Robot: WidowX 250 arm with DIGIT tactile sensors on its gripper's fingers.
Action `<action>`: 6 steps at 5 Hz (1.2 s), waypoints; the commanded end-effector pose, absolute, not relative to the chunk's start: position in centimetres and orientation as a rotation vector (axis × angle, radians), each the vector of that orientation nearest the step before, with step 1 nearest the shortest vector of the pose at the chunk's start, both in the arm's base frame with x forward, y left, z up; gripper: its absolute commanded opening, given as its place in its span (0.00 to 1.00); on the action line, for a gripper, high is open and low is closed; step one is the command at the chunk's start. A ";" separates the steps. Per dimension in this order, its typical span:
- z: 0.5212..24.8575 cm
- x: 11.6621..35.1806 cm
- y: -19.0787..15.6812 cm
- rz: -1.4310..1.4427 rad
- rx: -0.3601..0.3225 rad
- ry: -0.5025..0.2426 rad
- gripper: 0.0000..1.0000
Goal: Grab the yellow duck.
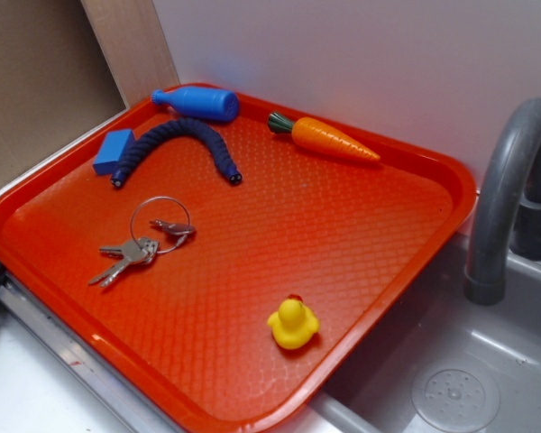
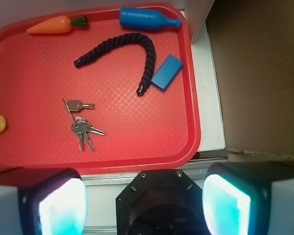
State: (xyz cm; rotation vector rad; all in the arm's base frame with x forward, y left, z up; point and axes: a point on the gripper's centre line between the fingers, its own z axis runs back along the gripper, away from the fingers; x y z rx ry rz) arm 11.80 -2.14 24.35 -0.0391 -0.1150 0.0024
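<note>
Holding yellow duck [image 1: 292, 324], keys [image 1: 142, 245] and carrot [image 1: 325, 137], red tray [image 1: 379, 244]; gripper [image 2: 144, 198] fingers spread, empty

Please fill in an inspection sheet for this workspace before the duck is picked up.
Surface: red tray, textured, beside a grey sink.
Job's things: yellow duck upright near the tray's sink-side edge, apart from everything else.
Clutter: toy carrot, blue bottle lying down, dark blue rope curved, blue block, keys on a ring.
Grippers: gripper off the tray by its edge, jaws apart, holding nothing.
Cables: nothing seen.
Surroundings: grey faucet, white wall, cardboard.
</note>
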 end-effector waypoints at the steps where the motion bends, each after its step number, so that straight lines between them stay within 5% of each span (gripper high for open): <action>1: 24.3 11.8 -2.1 0.002 -0.039 -0.115 1.00; 2: 22.6 15.2 -7.1 -0.143 -0.062 -0.120 1.00; 4: 19.3 17.1 -17.1 -0.533 -0.095 -0.154 1.00; 6: 16.3 14.8 -26.5 -1.037 -0.075 -0.168 1.00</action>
